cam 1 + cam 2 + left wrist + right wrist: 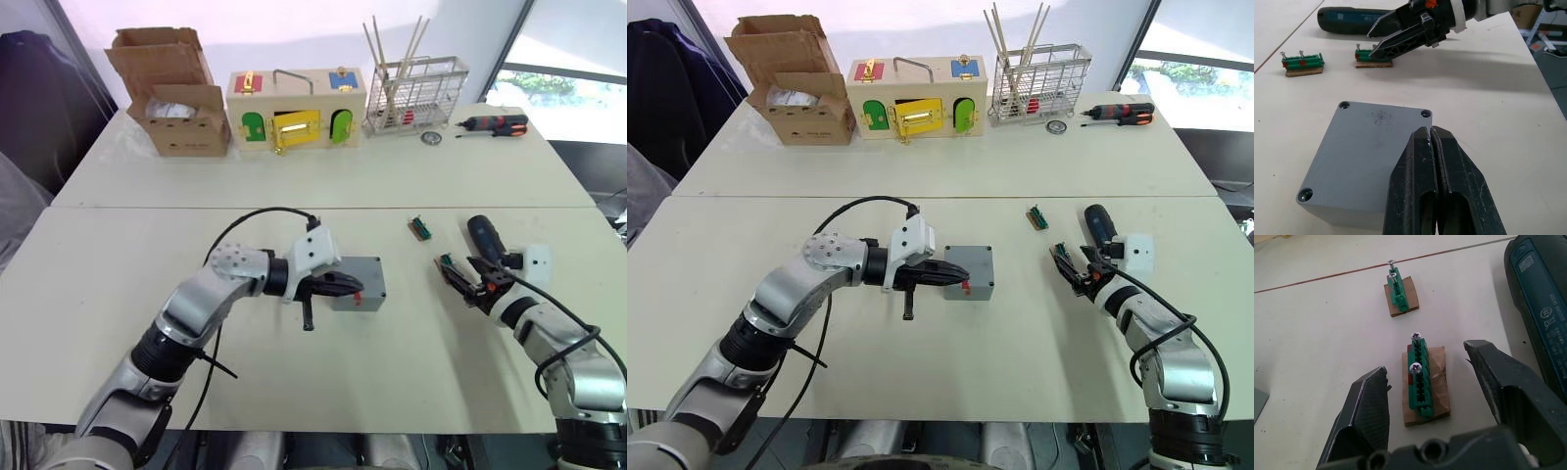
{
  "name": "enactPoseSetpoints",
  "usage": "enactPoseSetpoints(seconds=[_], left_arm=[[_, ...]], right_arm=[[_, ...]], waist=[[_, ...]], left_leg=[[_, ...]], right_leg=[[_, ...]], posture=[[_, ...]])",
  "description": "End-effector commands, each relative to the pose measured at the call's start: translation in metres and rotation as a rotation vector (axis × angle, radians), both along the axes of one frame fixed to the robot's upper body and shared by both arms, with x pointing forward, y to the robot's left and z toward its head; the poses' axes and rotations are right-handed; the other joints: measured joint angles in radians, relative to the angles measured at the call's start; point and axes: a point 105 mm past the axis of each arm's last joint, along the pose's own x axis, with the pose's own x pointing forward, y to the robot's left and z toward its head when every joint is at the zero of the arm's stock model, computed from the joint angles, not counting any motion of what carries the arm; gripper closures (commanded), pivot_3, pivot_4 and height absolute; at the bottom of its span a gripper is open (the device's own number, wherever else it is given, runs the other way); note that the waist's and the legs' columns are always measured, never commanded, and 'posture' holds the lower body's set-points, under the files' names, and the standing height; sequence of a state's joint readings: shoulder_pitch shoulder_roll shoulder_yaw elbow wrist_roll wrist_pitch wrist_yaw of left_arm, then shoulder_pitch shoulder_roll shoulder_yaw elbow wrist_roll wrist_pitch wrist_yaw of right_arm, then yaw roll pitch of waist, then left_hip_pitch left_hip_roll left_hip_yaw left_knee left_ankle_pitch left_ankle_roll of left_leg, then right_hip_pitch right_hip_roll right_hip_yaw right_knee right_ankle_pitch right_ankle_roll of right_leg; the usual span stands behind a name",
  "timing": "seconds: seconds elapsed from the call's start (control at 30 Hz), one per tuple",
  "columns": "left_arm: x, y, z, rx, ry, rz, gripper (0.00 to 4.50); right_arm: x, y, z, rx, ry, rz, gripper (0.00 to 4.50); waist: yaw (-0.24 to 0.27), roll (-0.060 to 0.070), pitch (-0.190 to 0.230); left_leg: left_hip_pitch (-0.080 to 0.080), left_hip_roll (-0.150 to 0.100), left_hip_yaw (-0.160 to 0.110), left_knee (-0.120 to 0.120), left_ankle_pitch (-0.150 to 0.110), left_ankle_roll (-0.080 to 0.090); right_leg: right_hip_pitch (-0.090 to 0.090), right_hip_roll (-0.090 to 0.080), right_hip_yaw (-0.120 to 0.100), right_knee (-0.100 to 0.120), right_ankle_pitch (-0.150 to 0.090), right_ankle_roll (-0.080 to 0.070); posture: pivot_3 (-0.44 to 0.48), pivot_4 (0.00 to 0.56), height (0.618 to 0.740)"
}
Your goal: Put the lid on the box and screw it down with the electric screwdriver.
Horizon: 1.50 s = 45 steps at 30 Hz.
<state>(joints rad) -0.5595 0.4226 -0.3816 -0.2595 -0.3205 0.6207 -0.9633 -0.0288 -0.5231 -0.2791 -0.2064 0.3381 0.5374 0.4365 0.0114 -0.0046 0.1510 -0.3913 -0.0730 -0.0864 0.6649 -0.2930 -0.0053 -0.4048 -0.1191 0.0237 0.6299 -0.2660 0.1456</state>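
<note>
Left tool (pixel 1432 147) – fingers pressed together, holding nothing, tips resting at the near edge of the lid (pixel 1371 147). The lid already sits on the box (pixel 357 284), mid-table, corners lined up; screw holes show at three corners, and I cannot tell whether screws are seated in them. Box looks like rigid moulded plastic, light, smooth-sided – likely to skate on the table (pixel 323 382) under a sideways push, so it wants steadying from above or by a pinch across opposite walls (the closed left tool seems placed for that).

Right tool (pixel 1425 382) – fingers spread wide, empty, hovering over a green screw strip (pixel 1419 377) on a scrap of card, two screws standing in it. A second strip (pixel 1397 291) lies further off. These are small and light; the card would slide if nudged.

Just beside the right tool lies the screwdriver (pixel 1540 308), flat on the table, bit end not clear from here. Judged: thick, stiff, fairly heavy for its size, round body that may roll. Best gripped around mid-barrel, across its width, where the weight balances.

Far side of the table: cardboard box (pixel 176 98), wooden latch box (pixel 294 108), wire basket (pixel 416 93), small red-and-black screwdriver (pixel 495 124) – all well apart from the work.
</note>
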Motion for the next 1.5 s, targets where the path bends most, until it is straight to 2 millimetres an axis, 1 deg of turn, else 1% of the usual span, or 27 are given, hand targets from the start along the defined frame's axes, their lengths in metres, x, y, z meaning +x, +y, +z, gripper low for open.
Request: enactPoseSetpoints(seconds=[0.03,0.1,0.13,0.43,0.67,0.83,0.9,0.93,1.0,1.03,1.1,1.13,1.17,1.23,1.3,1.37,1.5], left_arm=[[-0.001,-0.004,0.012,-0.023,-0.05,-0.009,4.5],[0.001,-0.003,0.012,-0.02,-0.053,-0.003,4.5],[0.001,-0.002,0.012,-0.019,-0.055,0.0,4.5],[0.006,0.001,0.013,-0.017,-0.059,0.017,4.5],[0.008,0.002,0.012,-0.017,-0.056,0.021,4.5],[0.01,0.002,0.011,-0.017,-0.057,0.023,4.5],[0.01,0.003,0.012,-0.017,-0.061,0.025,4.5],[0.012,0.005,0.013,-0.015,-0.065,0.032,4.5],[0.018,0.014,0.015,-0.007,-0.074,0.064,4.5],[0.021,0.018,0.016,-0.002,-0.077,0.08,4.5],[0.026,0.028,0.017,0.013,-0.081,0.111,4.5],[0.027,0.034,0.017,0.023,-0.083,0.128,4.5],[0.028,0.038,0.018,0.03,-0.084,0.139,4.5],[0.028,0.047,0.019,0.046,-0.089,0.159,4.5],[0.023,0.056,0.019,0.065,-0.084,0.169,4.5],[0.018,0.061,0.018,0.075,-0.075,0.178,4.5],[0.014,0.066,0.017,0.077,-0.063,0.213,4.5]], right_arm=[[0.004,0.004,0.01,-0.004,-0.049,0.011,3.1],[0.005,0.005,0.009,-0.011,-0.043,0.015,4.11],[0.005,0.005,0.008,-0.013,-0.041,0.015,4.47],[0.003,0.003,0.01,-0.017,-0.053,0.007,4.47],[-0.003,0.01,0.032,-0.001,-0.132,0.036,4.47],[-0.004,0.011,0.046,-0.017,-0.174,0.034,4.47],[-0.005,0.011,0.056,-0.037,-0.207,0.037,4.47],[-0.005,0.013,0.064,-0.041,-0.233,0.046,4.47],[-0.004,0.024,0.084,-0.038,-0.292,0.098,4.47],[-0.004,0.031,0.09,-0.032,-0.308,0.131,4.47],[-0.005,0.051,0.097,-0.008,-0.31,0.226,4.47],[-0.005,0.065,0.098,0.001,-0.3,0.293,4.47],[-0.006,0.074,0.098,0.007,-0.292,0.337,4.47],[-0.006,0.095,0.094,0.018,-0.26,0.43,4.47],[-0.004,0.112,0.084,0.018,-0.224,0.507,4.47],[-0.001,0.118,0.076,0.017,-0.204,0.53,4.47],[0.0,0.121,0.068,0.017,-0.177,0.559,4.47]], waist=[[-0.001,0.0,0.0],[-0.001,0.0,0.0],[-0.001,0.0,0.0],[0.0,0.0,0.0],[-0.001,0.0,0.0],[0.0,0.0,0.0],[0.0,0.0,0.0],[0.0,0.0,0.0],[-0.001,0.0,0.0],[-0.003,0.001,0.0],[-0.006,0.001,0.001],[-0.007,0.001,0.001],[-0.009,0.001,0.001],[-0.009,0.001,0.001],[-0.009,0.001,0.001],[-0.009,0.001,0.001],[0.002,0.001,0.001]], left_leg=[[0.0,0.0,0.0,0.0,0.0,0.0],[0.0,0.0,0.0,0.0,0.0,0.0],[0.0,0.0,0.0,0.0,0.0,0.0],[0.0,0.0,0.0,0.0,0.0,0.0],[0.0,0.0,0.0,0.0,0.0,0.0],[0.0,0.0,0.0,0.0,0.0,0.0],[0.0,0.0,0.0,0.0,0.0,0.0],[0.0,0.0,0.0,0.0,0.0,0.0],[0.0,0.0,0.0,0.0,0.0,0.0],[0.0,0.0,0.0,0.0,0.0,0.0],[0.0,0.0,0.0,0.0,0.0,0.0],[0.0,0.0,0.0,0.0,0.0,0.0],[0.0,0.001,0.0,0.0,0.0,0.0],[0.0,0.001,-0.001,-0.001,0.0,0.0],[0.0,0.001,-0.001,-0.001,0.0,0.0],[0.0,0.001,0.0,-0.001,0.0,0.0],[0.0,0.0,0.0,0.0,0.0,0.0]], right_leg=[[0.0,0.0,0.0,0.0,0.0,0.0],[0.0,0.0,0.0,0.0,0.0,0.0],[0.0,0.0,0.0,0.0,0.0,0.0],[0.0,0.0,0.0,0.0,0.0,0.0],[0.0,0.0,0.0,0.0,0.0,0.0],[0.0,0.0,0.0,0.0,0.0,0.0],[0.0,0.0,0.0,0.0,0.0,0.0],[0.0,0.0,0.0,0.0,0.0,0.0],[0.0,0.0,0.0,0.0,0.0,0.0],[0.0,0.0,0.0,0.0,0.0,0.0],[-0.001,0.0,0.0,0.001,0.0,0.0],[-0.001,0.0,0.0,0.001,0.0,0.0],[-0.001,0.001,0.0,0.001,0.0,0.0],[-0.001,0.001,0.0,0.001,0.0,0.0],[-0.001,0.001,0.0,0.001,0.0,0.0],[-0.001,0.0,0.0,0.0,0.0,0.0],[0.0,0.0,0.0,0.0,0.0,0.0]], posture=[[0.0,0.15,0.73],[0.0,0.15,0.73],[0.0,0.15,0.73],[0.0,0.15,0.73],[0.0,0.15,0.73],[0.0,0.15,0.73],[0.0,0.15,0.73],[0.0,0.15,0.73],[0.0,0.15,0.73],[0.0,0.15,0.73],[0.0,0.15,0.73],[0.0,0.15,0.73],[0.0,0.15,0.73],[0.0,0.15,0.73],[0.0,0.15,0.73],[0.0,0.15,0.73],[0.0,0.15,0.73]])
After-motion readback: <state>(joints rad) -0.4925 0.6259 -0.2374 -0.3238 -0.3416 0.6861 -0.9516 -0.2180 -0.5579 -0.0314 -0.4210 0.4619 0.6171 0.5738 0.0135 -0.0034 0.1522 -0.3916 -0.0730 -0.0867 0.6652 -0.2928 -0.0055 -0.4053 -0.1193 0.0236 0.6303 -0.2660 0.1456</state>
